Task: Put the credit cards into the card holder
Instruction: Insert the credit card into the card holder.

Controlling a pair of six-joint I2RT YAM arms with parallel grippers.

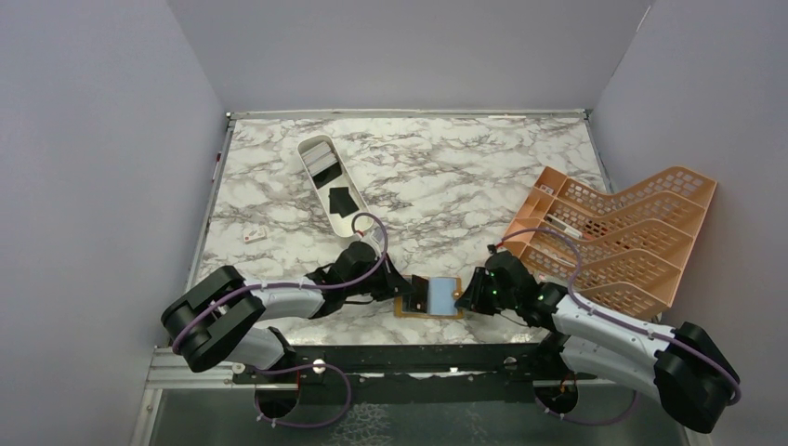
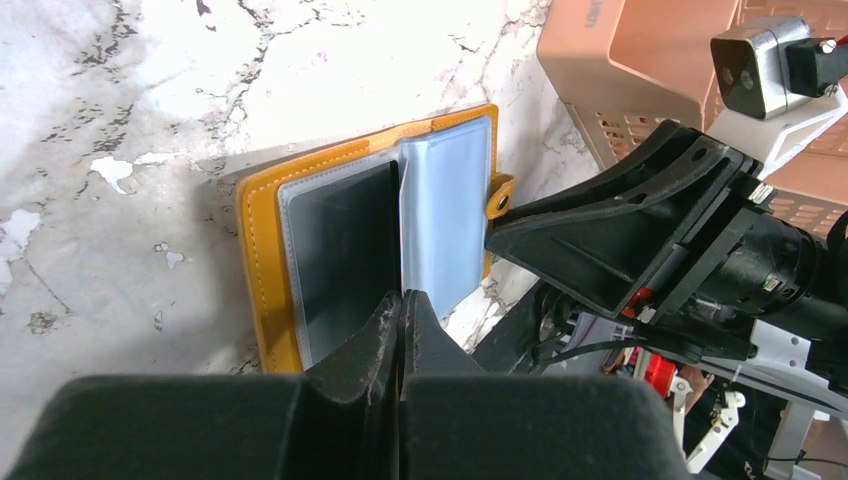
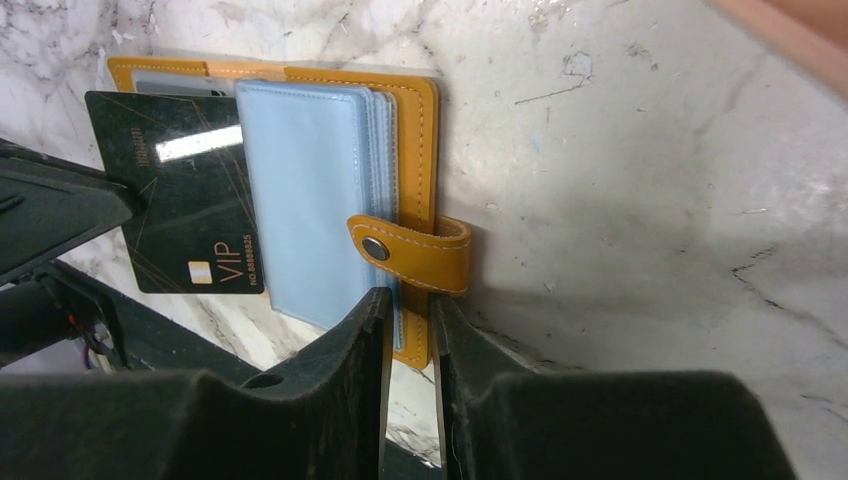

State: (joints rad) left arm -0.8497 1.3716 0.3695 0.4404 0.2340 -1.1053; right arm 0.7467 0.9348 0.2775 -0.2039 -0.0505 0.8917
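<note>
Nearest, at the near edge of the table, the left gripper is clenched on a black credit card (marked VIP) that overlaps the left panel of the open card holder. The right gripper, jaws nearly closed, pinches the holder's near right edge beside its snap strap. More cards lie in the white tray, far left.

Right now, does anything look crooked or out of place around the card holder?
Yes. The black card in the left fingers sits slightly crooked over the open card holder, jutting past its edge and mostly uncovered. The right fingers pinch the holder's strap side.
</note>
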